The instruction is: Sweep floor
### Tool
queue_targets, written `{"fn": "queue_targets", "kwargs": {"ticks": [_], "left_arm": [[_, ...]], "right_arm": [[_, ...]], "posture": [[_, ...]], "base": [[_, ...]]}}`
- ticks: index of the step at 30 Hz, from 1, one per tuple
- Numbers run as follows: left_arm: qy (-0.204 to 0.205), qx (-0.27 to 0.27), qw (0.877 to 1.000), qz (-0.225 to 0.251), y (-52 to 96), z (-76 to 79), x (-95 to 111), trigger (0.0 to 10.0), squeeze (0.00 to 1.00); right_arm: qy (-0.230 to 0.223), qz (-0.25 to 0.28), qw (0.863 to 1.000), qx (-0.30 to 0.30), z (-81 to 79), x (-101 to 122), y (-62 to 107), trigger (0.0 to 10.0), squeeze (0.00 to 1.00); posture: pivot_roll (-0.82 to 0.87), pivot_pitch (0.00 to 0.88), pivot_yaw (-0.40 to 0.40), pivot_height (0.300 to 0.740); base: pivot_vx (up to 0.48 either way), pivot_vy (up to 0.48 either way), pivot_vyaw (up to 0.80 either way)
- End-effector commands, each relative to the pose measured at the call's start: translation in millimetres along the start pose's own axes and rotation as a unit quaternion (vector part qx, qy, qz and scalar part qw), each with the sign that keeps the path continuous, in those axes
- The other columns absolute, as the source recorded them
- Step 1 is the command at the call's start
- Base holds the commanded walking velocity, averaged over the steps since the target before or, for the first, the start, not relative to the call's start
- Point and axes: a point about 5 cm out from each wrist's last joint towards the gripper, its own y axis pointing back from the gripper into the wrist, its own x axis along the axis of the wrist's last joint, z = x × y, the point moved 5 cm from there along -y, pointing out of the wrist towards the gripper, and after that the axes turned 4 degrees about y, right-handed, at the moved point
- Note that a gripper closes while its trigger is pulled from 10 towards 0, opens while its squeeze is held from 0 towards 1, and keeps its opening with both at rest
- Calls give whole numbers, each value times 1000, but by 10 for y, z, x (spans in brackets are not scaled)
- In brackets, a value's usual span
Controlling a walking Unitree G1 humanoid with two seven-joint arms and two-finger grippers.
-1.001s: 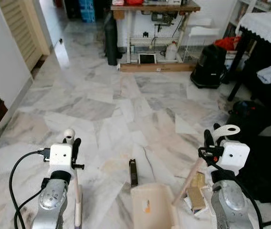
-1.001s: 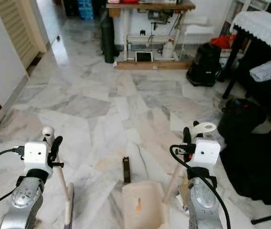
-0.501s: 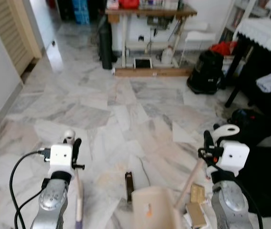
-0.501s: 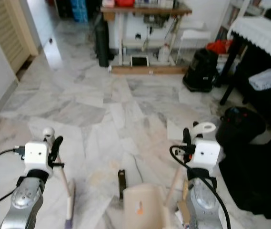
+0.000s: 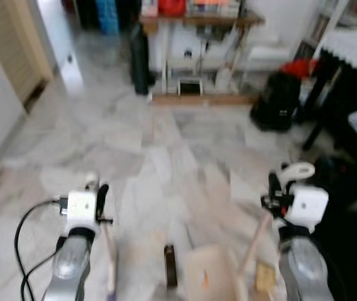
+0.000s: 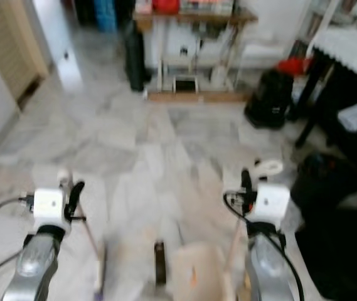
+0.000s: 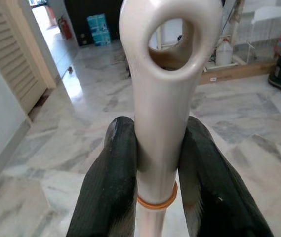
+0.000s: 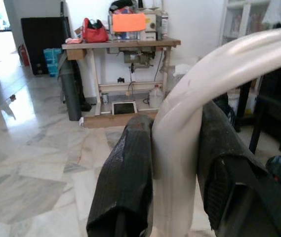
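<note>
While the head views are blurred, both arms can be made out low in front of the robot over the pale marble floor [image 5: 165, 138]. On the left, the left hand [image 7: 155, 163] has its two black fingers [image 7: 113, 177] clamped on either side of the cream broom handle [image 7: 160, 98], just below the handle's looped end with its hanging hole; the handle slants down from that hand toward the floor [image 5: 108, 251]. On the right, the right hand [image 8: 172, 163] is closed around the curved cream dustpan handle [image 8: 194, 103], its fingers [image 8: 128, 177] pressing both sides of it. The dustpan [image 5: 209, 276] itself sits low between the two arms, with its stick running up to the right hand, and a small dark object [image 5: 170, 274] lies on the floor just beside it. Farther off stands a wooden worktop [image 8: 123, 43] with a sewing machine on it, and a dark bag [image 5: 278, 100] sits near it.
</note>
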Motion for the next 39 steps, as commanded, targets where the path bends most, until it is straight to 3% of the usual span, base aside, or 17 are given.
{"fn": "queue_targets", "kwargs": {"ticks": [1, 8, 23, 39], "left_arm": [[2, -8, 1000, 19, -33, 61, 100, 10000, 0], [4, -9, 1000, 20, -41, 65, 103, 10000, 0], [14, -31, 999, 17, -83, 128, 134, 10000, 0], [76, -88, 993, 7, -238, 282, 295, 10000, 0]], "right_arm": [[6, 20, 1000, -9, 78, 101, -15, 10000, 0], [10, 19, 1000, -12, 114, 89, -24, 10000, 0], [41, -5, 998, -43, 333, -100, -36, 10000, 0], [73, -32, 993, -84, 539, -382, -152, 10000, 0]], "posture": [[-19, 0, -4, 740], [-21, 0, -4, 740], [-16, 0, 8, 740], [9, 0, 57, 740]], "base": [[382, 0, 0], [360, 0, 0], [0, 0, 0], [0, 0, 0]]}}
